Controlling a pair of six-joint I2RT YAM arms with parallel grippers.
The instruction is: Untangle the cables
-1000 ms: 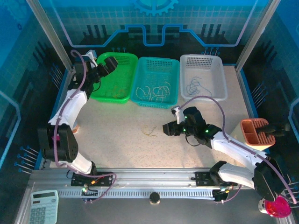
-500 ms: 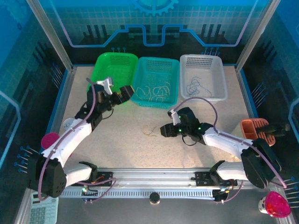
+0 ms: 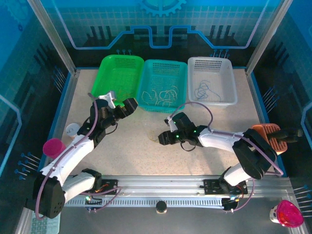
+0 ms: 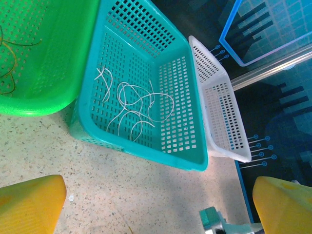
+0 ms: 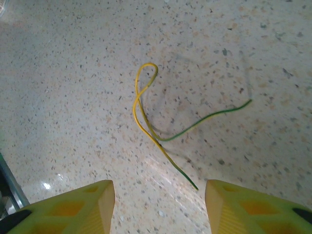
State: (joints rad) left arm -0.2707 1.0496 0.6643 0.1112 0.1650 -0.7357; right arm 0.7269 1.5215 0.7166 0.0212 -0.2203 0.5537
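The speckled table (image 3: 146,161) spreads out from the arms' bases at 6 o'clock. Seen from above, three baskets line its far side. The green basket (image 3: 119,68) is at 11 o'clock, the teal basket (image 3: 165,68) at 12 and the white basket (image 3: 210,64) at 1, and each touches its neighbour.

The left arm (image 3: 73,151) reaches from 7 o'clock up toward 10. The right arm (image 3: 219,140) bends in from 4 o'clock toward the table's middle.

The left gripper (image 3: 130,106) hangs just short of the seam between the green and teal baskets. In its wrist view its yellow fingers (image 4: 29,204) stand wide apart with nothing between them.

The right gripper (image 3: 162,138) sits low at the table's middle, pointing to 9 o'clock. Its jaws are parted and grip nothing.

The cables lie in four places:
- Whitish cables (image 4: 136,105) curl on the teal basket's floor.
- Dark blue cables (image 3: 204,90) lie in the white basket.
- A few thin strands (image 4: 9,58) show in the green basket, their colour hard to tell.
- One looped yellow-and-green cable (image 5: 161,140) lies loose on the bare table at 9 o'clock from the right gripper's fingertips, its nearest end reaching the mouth of the jaws.
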